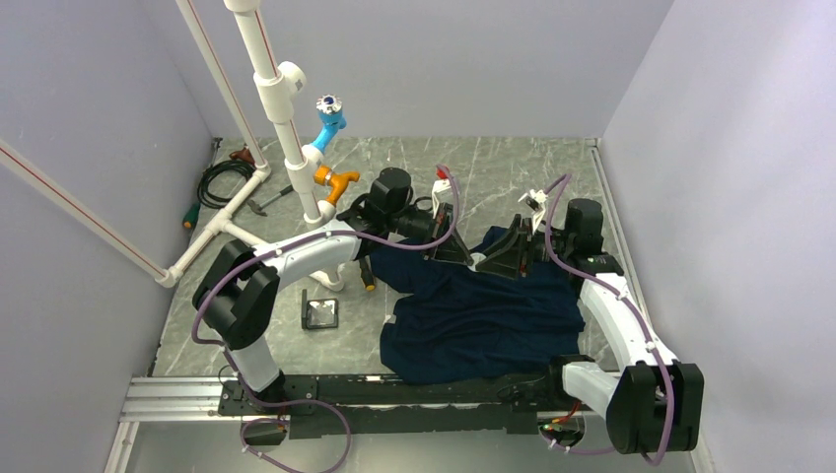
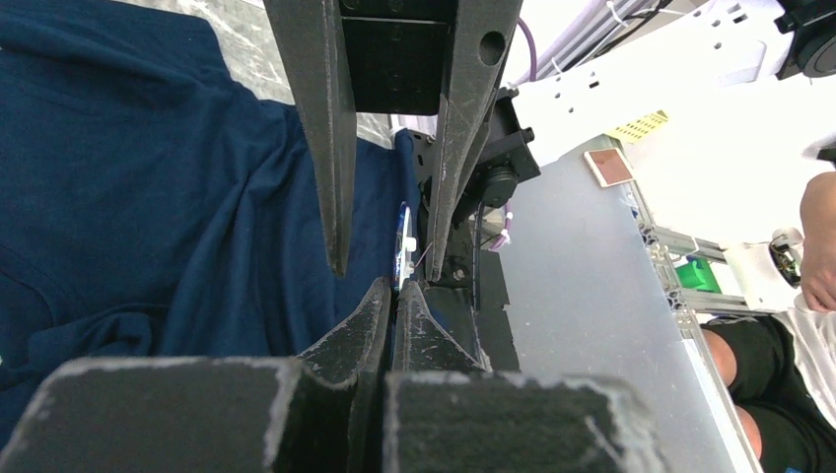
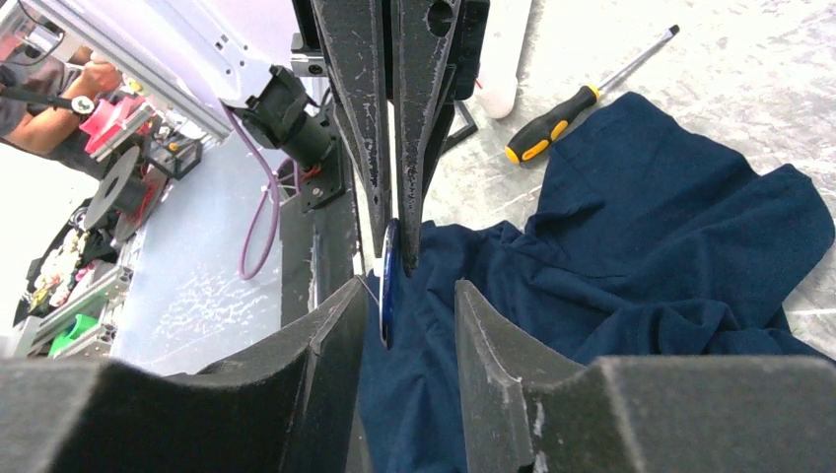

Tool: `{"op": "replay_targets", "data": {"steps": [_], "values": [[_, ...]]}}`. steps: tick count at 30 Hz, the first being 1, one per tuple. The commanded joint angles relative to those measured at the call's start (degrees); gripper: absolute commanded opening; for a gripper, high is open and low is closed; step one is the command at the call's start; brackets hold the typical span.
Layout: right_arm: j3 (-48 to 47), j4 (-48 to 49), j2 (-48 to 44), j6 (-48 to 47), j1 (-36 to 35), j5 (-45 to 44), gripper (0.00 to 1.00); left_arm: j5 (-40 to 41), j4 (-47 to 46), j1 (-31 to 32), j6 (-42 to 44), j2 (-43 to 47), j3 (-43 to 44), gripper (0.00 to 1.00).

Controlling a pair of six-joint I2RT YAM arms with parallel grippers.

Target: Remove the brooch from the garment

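The garment [image 1: 483,315] is a dark navy T-shirt crumpled on the marble floor between the arms; none of it is lifted. The brooch [image 3: 386,286] shows edge-on as a thin blue disc held up off the cloth, and also in the left wrist view [image 2: 402,244]. My left gripper [image 1: 463,252] [image 2: 394,288] comes from the left and is shut on the brooch's edge. My right gripper [image 1: 500,258] [image 3: 409,291] faces it from the right, open, with the brooch between its fingers [image 3: 335,335].
A black-and-yellow screwdriver [image 3: 552,123] lies just beyond the shirt's left edge. A small black square object [image 1: 319,313] lies left of the shirt. A white pipe frame [image 1: 286,128] with a light-blue fitting [image 1: 330,120] and an orange fitting [image 1: 335,182] stands back left, with cables [image 1: 222,177].
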State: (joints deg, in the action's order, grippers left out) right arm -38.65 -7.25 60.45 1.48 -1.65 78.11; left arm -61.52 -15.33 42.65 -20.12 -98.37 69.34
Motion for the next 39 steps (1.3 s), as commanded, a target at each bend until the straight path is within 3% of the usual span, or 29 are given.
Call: {"op": "replay_targets", "data": {"steps": [1, 15, 22, 33, 39], "values": [[-2.1, 0.8, 0.2, -0.9, -0.2, 0.7, 0.39, -0.2, 0.4, 0.6, 2.8, 0.6, 1.1, 0.0], [-0.8, 3.1, 0.4, -0.1, -0.6, -0.6, 0.3, 0.7, 2.9, 1.7, 5.6, 1.1, 2.2, 0.0], [-1.0, -0.4, 0.2, -4.2, -0.6, -3.4, 0.19, 0.7, 3.7, 1.6, 6.1, 1.9, 1.9, 0.0], [-0.9, -7.2, -0.8, -11.7, -0.9, -5.7, 0.18, -2.3, -6.1, 0.6, -2.6, 1.5, 0.2, 0.0], [-0.9, -5.2, -0.3, -9.7, -0.8, -4.2, 0.14, -1.4, -3.1, 0.6, 0.3, 1.9, 0.1, 0.0]]}}
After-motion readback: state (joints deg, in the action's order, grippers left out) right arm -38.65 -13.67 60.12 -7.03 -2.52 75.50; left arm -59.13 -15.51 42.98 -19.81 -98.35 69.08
